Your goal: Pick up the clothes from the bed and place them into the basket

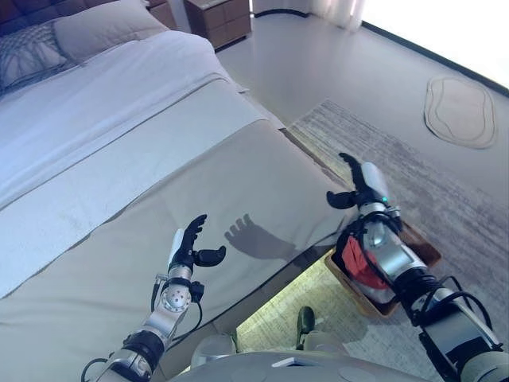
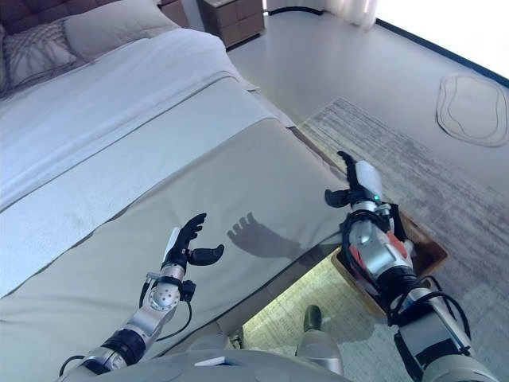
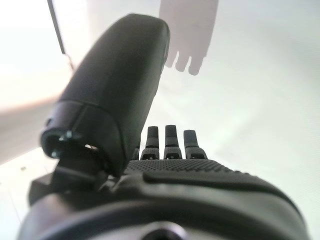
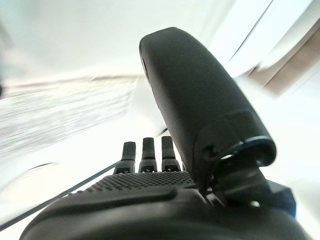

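My left hand [image 1: 189, 245] is open and empty above the grey-beige cover at the bed's foot [image 1: 143, 231]; its fingers [image 3: 171, 142] are straight in the left wrist view. My right hand [image 1: 359, 189] is open and empty, raised past the bed's corner. Below my right arm a brown wooden basket [image 1: 420, 247] stands on the rug beside the bed, with red and white clothes [image 1: 359, 263] in it. It also shows in the right eye view [image 2: 425, 253], partly hidden by my arm. The straight fingers [image 4: 145, 150] show in the right wrist view.
A grey patterned rug [image 1: 445, 199] lies beside the bed. Pillows [image 1: 95, 28] lie at the bed's head, with a wooden nightstand [image 1: 219, 17] beyond. A small oval mat [image 1: 459, 111] lies on the floor at the far right. White bedding [image 1: 95, 111] covers the bed's upper part.
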`<state>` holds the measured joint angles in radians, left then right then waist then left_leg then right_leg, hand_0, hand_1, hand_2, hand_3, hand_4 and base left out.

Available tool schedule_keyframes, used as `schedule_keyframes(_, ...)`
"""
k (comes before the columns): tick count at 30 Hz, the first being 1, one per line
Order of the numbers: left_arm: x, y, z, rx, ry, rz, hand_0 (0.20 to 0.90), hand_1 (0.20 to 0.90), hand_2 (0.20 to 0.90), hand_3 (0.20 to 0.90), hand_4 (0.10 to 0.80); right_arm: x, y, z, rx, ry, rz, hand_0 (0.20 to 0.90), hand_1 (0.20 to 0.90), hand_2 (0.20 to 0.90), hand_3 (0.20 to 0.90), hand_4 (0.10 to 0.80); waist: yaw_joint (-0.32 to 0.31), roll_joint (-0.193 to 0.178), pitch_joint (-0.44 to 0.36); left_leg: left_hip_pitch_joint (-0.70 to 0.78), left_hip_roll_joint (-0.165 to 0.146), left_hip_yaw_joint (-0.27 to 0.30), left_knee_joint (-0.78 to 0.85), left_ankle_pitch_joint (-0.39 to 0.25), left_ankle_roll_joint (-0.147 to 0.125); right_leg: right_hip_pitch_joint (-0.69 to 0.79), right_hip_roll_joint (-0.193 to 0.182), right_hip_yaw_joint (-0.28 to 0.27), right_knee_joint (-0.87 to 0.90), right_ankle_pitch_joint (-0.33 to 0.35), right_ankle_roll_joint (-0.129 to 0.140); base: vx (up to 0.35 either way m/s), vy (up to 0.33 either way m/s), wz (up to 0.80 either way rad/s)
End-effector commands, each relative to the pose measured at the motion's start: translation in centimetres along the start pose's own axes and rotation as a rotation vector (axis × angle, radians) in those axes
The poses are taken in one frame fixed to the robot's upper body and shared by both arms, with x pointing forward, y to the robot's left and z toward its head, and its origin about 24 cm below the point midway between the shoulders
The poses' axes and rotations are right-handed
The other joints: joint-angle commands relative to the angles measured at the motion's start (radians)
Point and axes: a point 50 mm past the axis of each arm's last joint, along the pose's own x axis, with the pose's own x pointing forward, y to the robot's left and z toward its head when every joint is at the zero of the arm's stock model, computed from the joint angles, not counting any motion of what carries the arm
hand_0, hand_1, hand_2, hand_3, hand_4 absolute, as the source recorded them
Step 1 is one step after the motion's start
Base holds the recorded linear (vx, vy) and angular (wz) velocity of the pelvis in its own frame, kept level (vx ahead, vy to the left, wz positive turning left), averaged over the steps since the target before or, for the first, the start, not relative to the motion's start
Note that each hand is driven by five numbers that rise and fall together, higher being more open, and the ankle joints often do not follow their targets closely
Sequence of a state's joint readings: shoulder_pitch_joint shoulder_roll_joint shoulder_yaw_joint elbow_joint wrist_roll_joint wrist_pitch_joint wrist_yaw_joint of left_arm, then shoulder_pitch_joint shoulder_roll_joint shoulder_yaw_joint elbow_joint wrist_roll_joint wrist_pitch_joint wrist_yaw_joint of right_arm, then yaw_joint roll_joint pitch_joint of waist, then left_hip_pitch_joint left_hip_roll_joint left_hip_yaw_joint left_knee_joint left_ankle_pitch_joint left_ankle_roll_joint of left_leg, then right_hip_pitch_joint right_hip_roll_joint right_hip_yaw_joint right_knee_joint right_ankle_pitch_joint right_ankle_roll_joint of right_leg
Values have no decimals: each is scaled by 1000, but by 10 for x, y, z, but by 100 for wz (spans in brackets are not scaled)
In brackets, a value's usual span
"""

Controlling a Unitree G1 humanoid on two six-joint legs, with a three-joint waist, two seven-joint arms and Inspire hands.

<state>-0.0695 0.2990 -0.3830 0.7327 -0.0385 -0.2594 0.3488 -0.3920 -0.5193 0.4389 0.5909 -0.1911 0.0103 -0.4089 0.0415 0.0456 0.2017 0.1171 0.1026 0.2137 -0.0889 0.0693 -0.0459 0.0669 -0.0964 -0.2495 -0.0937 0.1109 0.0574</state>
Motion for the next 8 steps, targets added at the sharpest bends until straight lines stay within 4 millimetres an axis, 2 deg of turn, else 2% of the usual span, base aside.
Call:
schedule_keyframes(1,12,12,19,41,-105,35,900,900,900,900,800,10,-4,24,-9,-114,-37,900,900,900,900,800,27,-50,-103,11,42,-26,2,-85,-33,46,-71,-38,6,-89,31,21,-35,33)
schedule_keyframes(8,10,15,15,52,-103,-2,900,900,900,900,800,-8,26,14,24,-44,13,900,900,900,900,800,64,-48,-108,2,35,-66,2,-83,-28,66,-82,-78,6,-93,38,11,-4,25)
